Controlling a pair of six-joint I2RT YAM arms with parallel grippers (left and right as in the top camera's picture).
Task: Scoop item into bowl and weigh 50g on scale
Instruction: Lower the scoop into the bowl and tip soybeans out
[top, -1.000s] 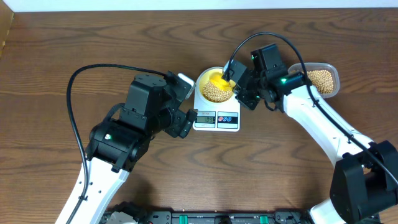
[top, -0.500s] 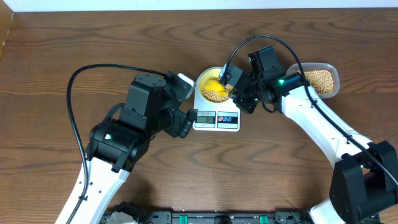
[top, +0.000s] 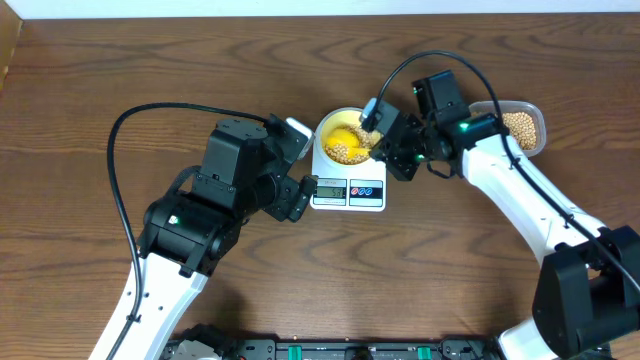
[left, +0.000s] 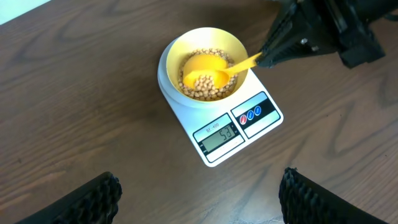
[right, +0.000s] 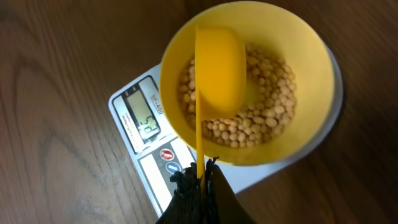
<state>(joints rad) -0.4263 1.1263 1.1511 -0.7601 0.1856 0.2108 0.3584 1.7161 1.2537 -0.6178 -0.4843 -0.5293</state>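
Note:
The yellow bowl (top: 345, 140) stands on the white scale (top: 349, 180) and holds beige beans (top: 348, 152). It also shows in the left wrist view (left: 203, 68) and the right wrist view (right: 305, 81). The scale's display (left: 219, 134) reads 53. My right gripper (top: 388, 143) is shut on the handle of the yellow scoop (right: 214, 65), whose cup lies inside the bowl over the beans (right: 264, 118). In the left wrist view the scoop (left: 205, 68) holds some beans. My left gripper (left: 199, 199) is open and empty, hovering left of the scale.
A clear plastic tub (top: 522, 127) with more beans sits at the right, behind the right arm. The left arm's body (top: 240, 170) stands close to the scale's left edge. Black cables arch over both arms.
The right arm has shifted slightly right and the scoop has drawn a little toward the bowl's left side. The left arm has not moved.

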